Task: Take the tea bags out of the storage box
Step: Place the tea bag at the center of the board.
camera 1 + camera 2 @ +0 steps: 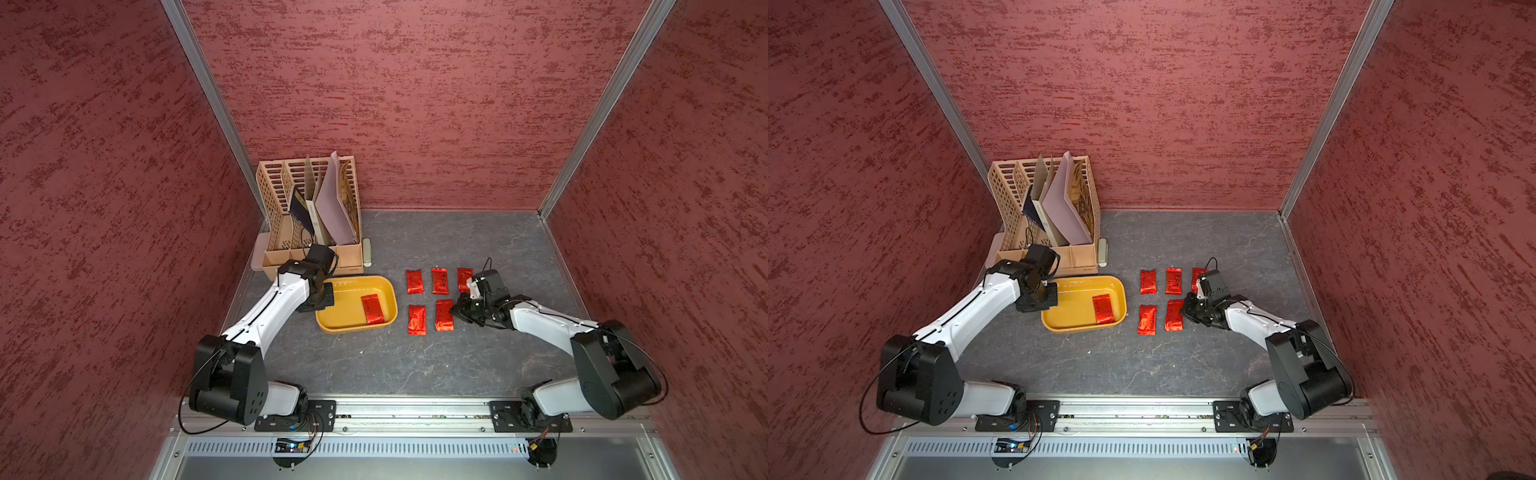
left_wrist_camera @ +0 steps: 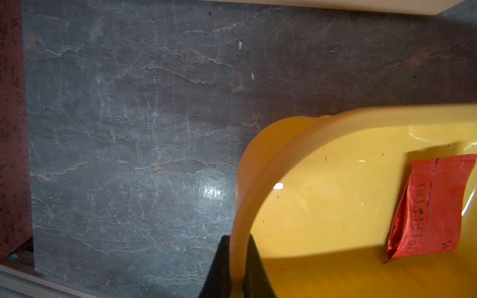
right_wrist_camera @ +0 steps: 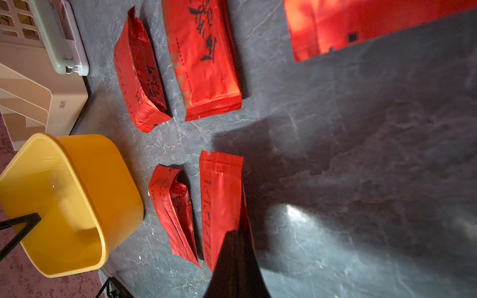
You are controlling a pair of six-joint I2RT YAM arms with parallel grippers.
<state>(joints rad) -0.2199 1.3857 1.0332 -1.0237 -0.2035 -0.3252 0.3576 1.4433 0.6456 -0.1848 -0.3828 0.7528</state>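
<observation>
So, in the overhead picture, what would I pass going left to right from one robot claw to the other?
Left gripper, shut on the box wall → storage box → tea bag inside it → near-row tea bag → second near-row tea bag → right gripper, shut.

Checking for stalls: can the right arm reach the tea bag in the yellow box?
Probably yes. The tea bag lies uncovered at the end of the storage box nearer the right claw; the left claw pinches the opposite wall. The right claw, now shut, must open.
</observation>
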